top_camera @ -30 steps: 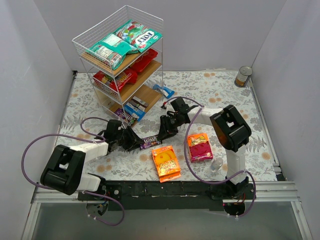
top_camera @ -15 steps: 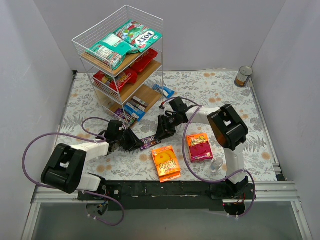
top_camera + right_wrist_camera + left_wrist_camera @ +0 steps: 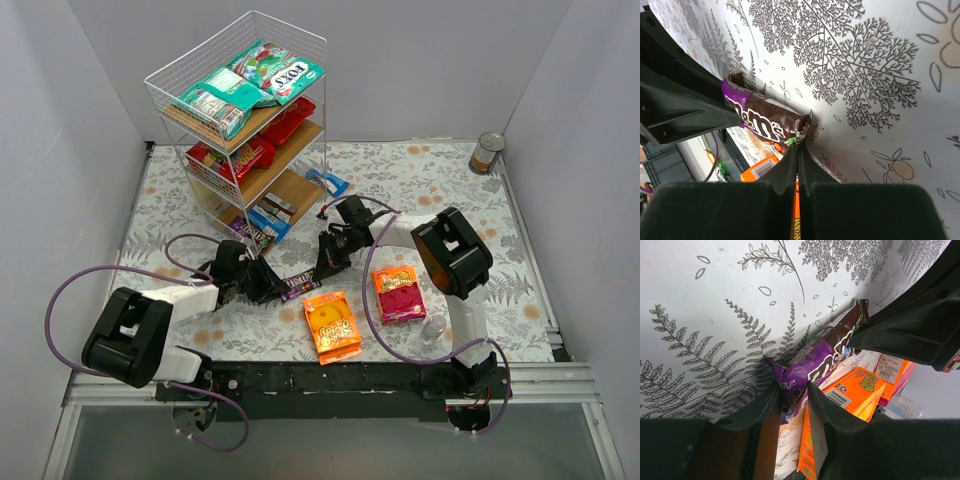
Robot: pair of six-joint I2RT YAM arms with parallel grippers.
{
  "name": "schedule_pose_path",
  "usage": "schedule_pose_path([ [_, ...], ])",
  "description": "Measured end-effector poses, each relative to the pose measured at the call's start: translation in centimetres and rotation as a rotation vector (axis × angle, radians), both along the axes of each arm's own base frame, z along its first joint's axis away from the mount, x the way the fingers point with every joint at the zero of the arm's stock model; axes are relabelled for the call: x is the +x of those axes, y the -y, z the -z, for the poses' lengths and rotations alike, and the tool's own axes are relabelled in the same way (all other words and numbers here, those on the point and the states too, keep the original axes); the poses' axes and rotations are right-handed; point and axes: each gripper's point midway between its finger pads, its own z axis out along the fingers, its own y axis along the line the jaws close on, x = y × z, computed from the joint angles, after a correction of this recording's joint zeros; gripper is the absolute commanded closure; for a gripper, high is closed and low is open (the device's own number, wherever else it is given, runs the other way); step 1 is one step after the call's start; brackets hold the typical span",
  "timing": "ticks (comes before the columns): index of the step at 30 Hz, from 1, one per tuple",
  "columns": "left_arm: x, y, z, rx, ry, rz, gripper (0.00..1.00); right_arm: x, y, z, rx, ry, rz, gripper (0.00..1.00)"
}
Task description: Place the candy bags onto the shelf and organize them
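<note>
Both arms were bent low over the middle of the counter (image 3: 430,190), nearer its front edge, meeting at one brown-and-purple M&M's pack (image 3: 300,285) that lay on the flowered cloth. The left gripper (image 3: 792,390) had its fingers pinched narrow on the pack's purple end, and the right gripper (image 3: 797,150) was squeezed nearly flat on the crimped seam at the opposite, brown end, so the pack stretched between the two. Just in front of it, toward the front edge, lay an orange bag (image 3: 332,326), and a pink-orange bag (image 3: 399,293) sat to the right of that, with a small clear cup (image 3: 433,330) near its front right corner. The shelf (image 3: 300,190) stood at the far left corner: teal-green bags (image 3: 225,95) lay on the top board, red bags (image 3: 290,118) on the middle one, and small packs (image 3: 265,222) on the bottom one. A blue pack (image 3: 328,182) lay on the cloth just beside the shelf's right foot. A silver tin can (image 3: 487,153) stood alone at the far right corner.
</note>
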Motion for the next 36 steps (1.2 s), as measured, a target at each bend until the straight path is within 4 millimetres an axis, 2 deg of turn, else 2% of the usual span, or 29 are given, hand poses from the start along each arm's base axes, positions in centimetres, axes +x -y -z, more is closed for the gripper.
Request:
schedule_pose_path([
  [2, 0.0, 0.0, -0.2, 0.0, 0.005, 0.001, 0.58, 0.0, 0.0, 0.0, -0.005, 0.001, 0.005, 0.99],
  [3, 0.0, 0.0, -0.3, 0.003, 0.014, 0.004, 0.49, 0.1, 0.0, 0.1, -0.006, 0.001, 0.008, 0.99],
  [6, 0.2, -0.2, -1.1, 0.018, 0.035, -0.005, 0.32, 0.2, 0.0, 0.0, -0.008, 0.011, 0.027, 0.99],
  [7, 0.3, -0.4, -1.4, 0.03, 0.048, -0.011, 0.23, 0.3, 0.2, -0.1, -0.01, 0.015, 0.038, 0.99],
  [10, 0.5, -1.3, -2.5, 0.066, 0.086, -0.042, 0.11, 0.7, 0.9, -0.4, -0.017, 0.028, 0.083, 0.99],
  [13, 0.9, -2.1, -4.1, 0.095, 0.141, -0.077, 0.02, 2.4, 2.0, -1.5, -0.016, 0.05, 0.15, 0.99],
  [17, 1.4, -3.1, -5.8, 0.132, 0.194, -0.12, 0.02, 6.0, 3.4, -4.4, 0.032, 0.119, 0.261, 0.99],
  [21, 1.5, -4.4, -6.5, 0.185, 0.215, -0.16, 0.02, 9.5, 4.1, -7.8, 0.103, 0.186, 0.356, 0.99],
  [26, 1.3, -6.1, -8.1, 0.243, 0.274, -0.21, 0.02, 13.8, 3.3, -12.5, 0.225, 0.258, 0.457, 0.99],
  [29, 1.4, -7.4, -10.8, 0.247, 0.381, -0.269, 0.02, 16.9, 1.7, -15.5, 0.321, 0.298, 0.5, 0.99],
  [33, 1.5, -9.0, -15.1, 0.236, 0.528, -0.355, 0.02, 20.8, -0.1, -16.4, 0.4, 0.294, 0.573, 0.99],
  [36, 1.7, -10.2, -17.9, 0.251, 0.594, -0.415, 0.02, 23.2, -1.3, -14.9, 0.402, 0.258, 0.644, 0.99],
])
